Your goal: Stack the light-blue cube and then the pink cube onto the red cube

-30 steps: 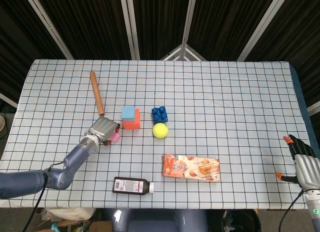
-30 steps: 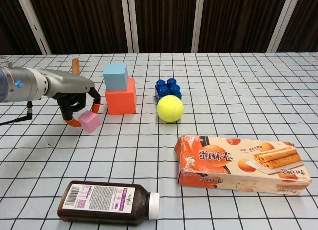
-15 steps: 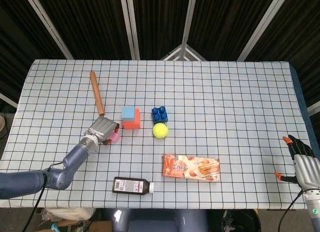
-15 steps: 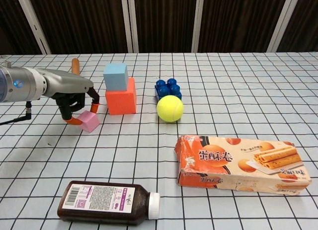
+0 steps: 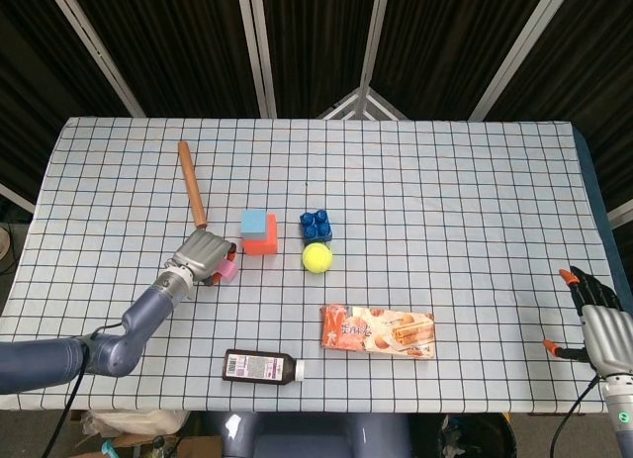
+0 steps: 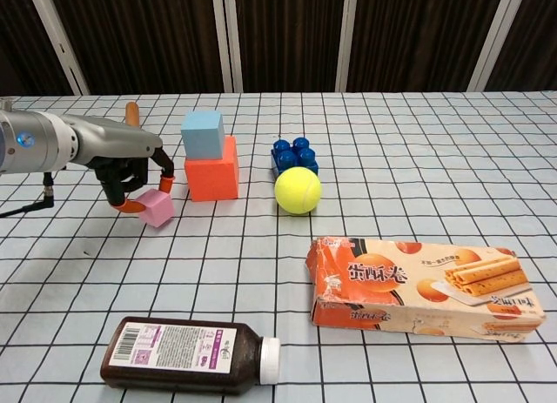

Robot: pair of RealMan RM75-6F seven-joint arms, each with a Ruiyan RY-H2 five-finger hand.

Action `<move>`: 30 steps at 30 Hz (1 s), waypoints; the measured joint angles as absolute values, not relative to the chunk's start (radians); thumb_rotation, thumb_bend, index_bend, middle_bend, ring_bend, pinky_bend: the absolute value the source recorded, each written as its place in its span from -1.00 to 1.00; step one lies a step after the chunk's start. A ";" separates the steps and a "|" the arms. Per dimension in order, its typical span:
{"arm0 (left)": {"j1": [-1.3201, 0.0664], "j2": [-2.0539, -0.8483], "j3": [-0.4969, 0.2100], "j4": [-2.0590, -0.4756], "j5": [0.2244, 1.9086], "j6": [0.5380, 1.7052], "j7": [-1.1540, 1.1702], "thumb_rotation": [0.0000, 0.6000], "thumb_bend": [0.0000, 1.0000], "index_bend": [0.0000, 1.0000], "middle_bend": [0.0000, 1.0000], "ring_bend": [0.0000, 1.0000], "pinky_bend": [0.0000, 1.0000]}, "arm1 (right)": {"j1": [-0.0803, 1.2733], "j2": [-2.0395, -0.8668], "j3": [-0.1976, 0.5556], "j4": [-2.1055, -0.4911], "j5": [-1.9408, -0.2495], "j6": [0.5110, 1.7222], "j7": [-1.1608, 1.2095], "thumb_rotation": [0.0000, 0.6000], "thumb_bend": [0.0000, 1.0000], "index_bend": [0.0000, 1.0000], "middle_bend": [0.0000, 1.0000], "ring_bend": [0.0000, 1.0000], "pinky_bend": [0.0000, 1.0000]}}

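Note:
The light-blue cube (image 5: 255,222) (image 6: 202,133) sits on top of the red cube (image 5: 261,245) (image 6: 212,178) left of the table's middle. Just to their left, my left hand (image 5: 203,255) (image 6: 130,172) pinches the pink cube (image 5: 226,271) (image 6: 157,207) between its orange-tipped fingers. The cube is tilted and sits at or barely above the cloth. My right hand (image 5: 598,320) hangs off the table's right front edge, fingers apart and holding nothing; the chest view does not show it.
A wooden rod (image 5: 192,184) (image 6: 131,114) lies behind the left hand. A blue brick (image 5: 316,224) (image 6: 294,152) and a tennis ball (image 5: 316,257) (image 6: 298,191) sit right of the stack. A biscuit box (image 5: 378,330) (image 6: 418,281) and a brown bottle (image 5: 262,366) (image 6: 187,355) lie near the front.
My left hand has risen slightly with the pink cube in its pinch. The stack and the right hand have not moved.

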State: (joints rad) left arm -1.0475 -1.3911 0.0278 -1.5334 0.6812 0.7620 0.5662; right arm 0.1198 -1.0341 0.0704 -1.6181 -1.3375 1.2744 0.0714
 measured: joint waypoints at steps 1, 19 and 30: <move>-1.049 -1.384 0.027 -1.546 0.678 0.766 0.569 1.00 -0.11 -0.10 0.61 0.56 0.89 | 0.120 -1.034 0.070 -1.618 -1.338 1.275 0.073 1.00 -0.74 -1.00 -0.99 -0.94 -0.79; -1.171 -1.151 -0.042 -1.993 0.347 1.026 0.745 1.00 -0.12 -0.07 0.60 0.56 0.89 | 0.094 -1.013 0.060 -1.610 -1.396 1.328 0.158 1.00 -0.74 -1.00 -0.99 -0.94 -0.79; -1.313 -1.249 -0.188 -1.962 0.053 1.278 0.891 1.00 -0.14 -0.06 0.60 0.56 0.89 | 0.095 -1.013 0.061 -1.601 -1.390 1.321 0.166 1.00 -0.74 -1.00 -0.99 -0.94 -0.79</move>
State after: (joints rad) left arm -1.3127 -1.2495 -0.1884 -1.9618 0.0526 1.2779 0.8909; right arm 0.0947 -1.0129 0.0607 -1.6009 -1.3905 1.3206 0.1658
